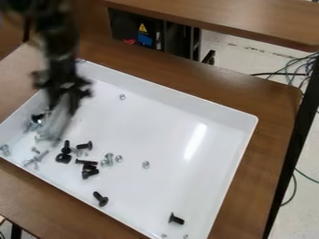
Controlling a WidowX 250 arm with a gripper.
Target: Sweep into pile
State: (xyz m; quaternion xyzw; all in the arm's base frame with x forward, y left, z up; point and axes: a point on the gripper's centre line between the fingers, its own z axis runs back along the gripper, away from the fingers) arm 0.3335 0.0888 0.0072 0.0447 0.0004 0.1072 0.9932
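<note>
Black gripper (62,103) is hanging over white tray (156,126), grip impossible to tell; black screws (66,148) are lying in front, near silvery pieces (146,164).

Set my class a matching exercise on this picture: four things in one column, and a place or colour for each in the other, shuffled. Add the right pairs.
Column one
1. Tray
2. Gripper
3. Rightmost black screw
4. Warning triangle

Column two
A. Lying towards the bottom right of the view
B. Yellow
C. Over the left part of the view
D. White

Right pairs: 1-D, 2-C, 3-A, 4-B
</note>
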